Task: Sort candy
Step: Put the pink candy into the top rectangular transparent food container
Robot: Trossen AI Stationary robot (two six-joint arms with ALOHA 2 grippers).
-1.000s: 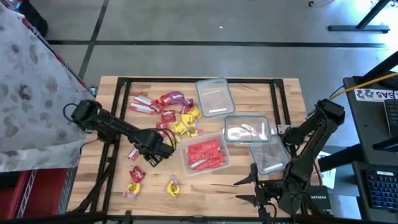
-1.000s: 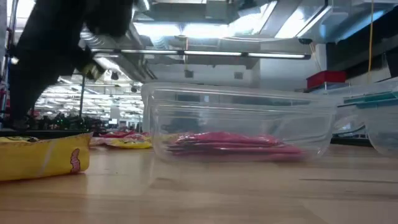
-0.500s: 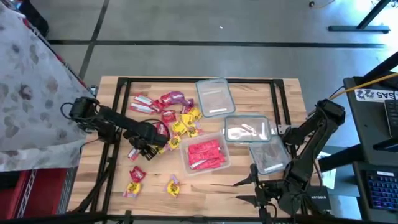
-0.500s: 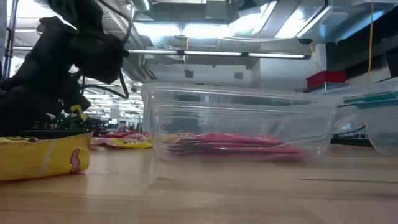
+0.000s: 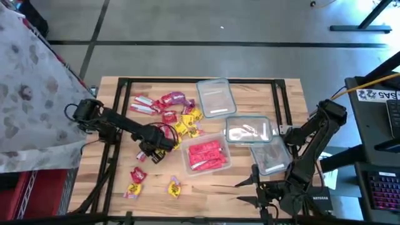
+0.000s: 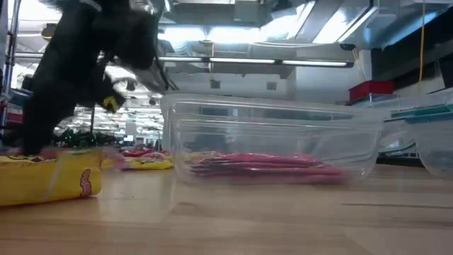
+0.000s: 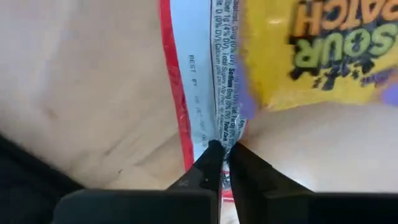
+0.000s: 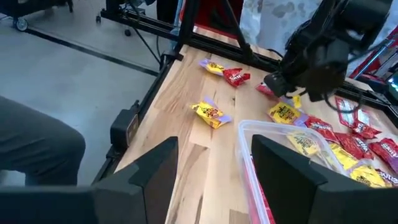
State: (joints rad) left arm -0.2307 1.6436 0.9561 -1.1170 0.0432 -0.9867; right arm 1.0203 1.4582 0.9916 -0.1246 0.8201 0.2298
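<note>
The candy lies in a loose heap [image 5: 172, 115] of red, yellow and a few purple packets at the table's middle left. More packets [image 5: 136, 176] lie near the front edge. A clear tub [image 5: 206, 155] holds several red packets. My left gripper [image 5: 155, 152] is just left of this tub, shut on a red packet with a white printed back [image 7: 202, 74]. A yellow packet [image 7: 317, 50] lies just beyond it. My right gripper [image 8: 214, 174] waits open at the near right, touching nothing. My left gripper pinches a fold of the red packet's printed back, near one end, between its two fingertips. The fingers point down at the table, and the packet stretches away beyond them, printed side showing. Whether it is clear of the wood I cannot tell.
Three more clear tubs stand to the right: one at the back [image 5: 215, 97], one in the middle [image 5: 248, 130], one nearer the front [image 5: 270, 156]. A black frame [image 5: 187, 81] rims the table. Bare wood lies along the near edge [image 5: 212, 187].
My left gripper went toward the table's left edge to a red packet lying left of the tub, then came back toward the tub. That packet is gone from its place, and one is now held in the fingers.
</note>
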